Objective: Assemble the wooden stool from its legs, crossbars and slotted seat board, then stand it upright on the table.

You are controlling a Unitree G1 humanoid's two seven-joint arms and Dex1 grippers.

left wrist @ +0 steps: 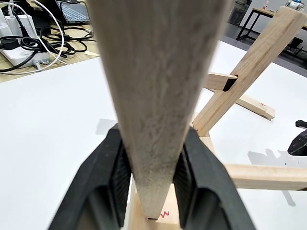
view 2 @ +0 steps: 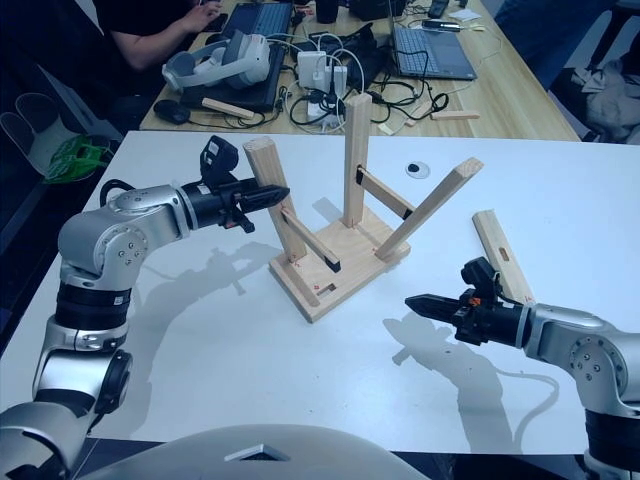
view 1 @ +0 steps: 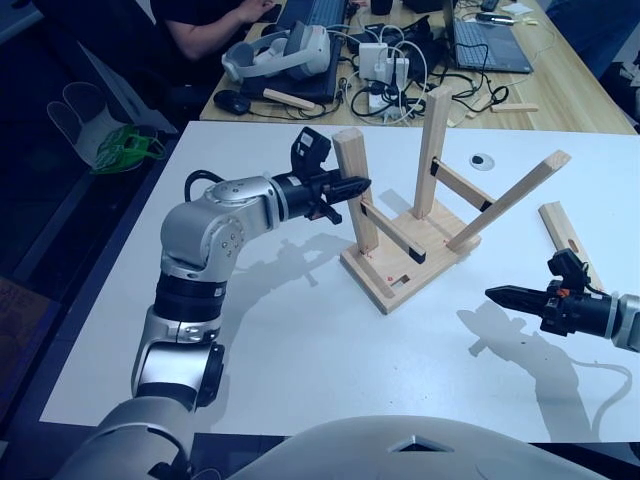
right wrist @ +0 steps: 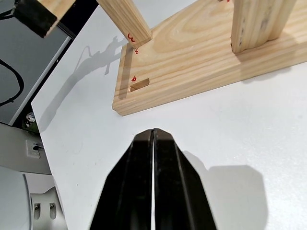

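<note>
The stool [view 1: 430, 150] sits upside down mid-table, 3 legs rising from its seat board [view 1: 385, 285]. The left gripper [view 1: 362, 184] is clamped on the near leg [view 1: 350, 155]. The right gripper [view 1: 495, 293], fingers pressed together and empty, hovers at the board's 5 o'clock. The wood is stiff and light, with probably loose joints, so grip low. A 4th leg [view 1: 562, 232] lies at 3 o'clock, with open table [view 1: 300, 350] towards 6.

Upturned wooden stool [view 1: 388, 283], three legs [view 1: 433, 150] up; loose leg [view 1: 560, 232] nearby
</note>
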